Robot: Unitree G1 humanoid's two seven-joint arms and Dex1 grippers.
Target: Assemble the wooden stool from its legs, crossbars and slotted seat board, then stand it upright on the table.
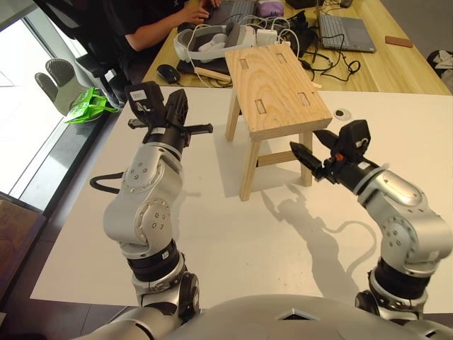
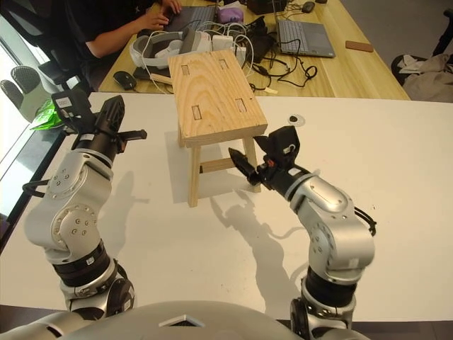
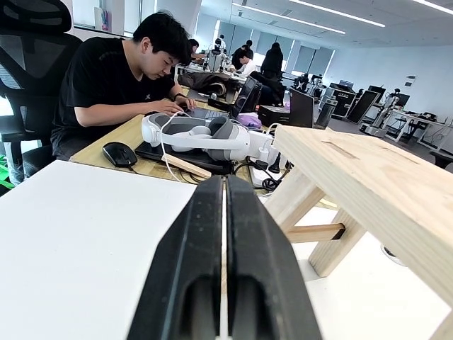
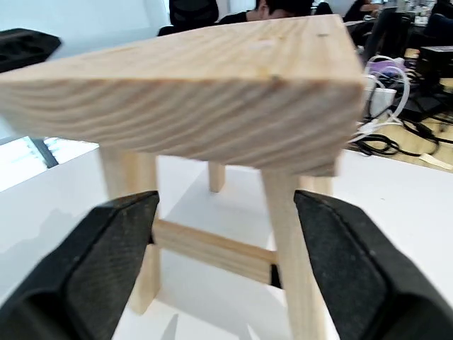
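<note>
Stool point(image 1: 279, 88) stands upright on the white bench point(image 1: 233, 241), seat board on top. Right claw point(image 1: 308, 144), spread wide, is the nearer one, just beside the right-hand leg point(image 1: 306, 161), side crossbar point(image 4: 212, 249) straight ahead. Left claw point(image 1: 202, 129), pinched closed and empty, hangs apart off the stool's left.

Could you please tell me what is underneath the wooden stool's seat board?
Pale wooden legs joined by a thin wooden crossbar, standing on the white table. The slotted seat board covers the leg joints.
</note>
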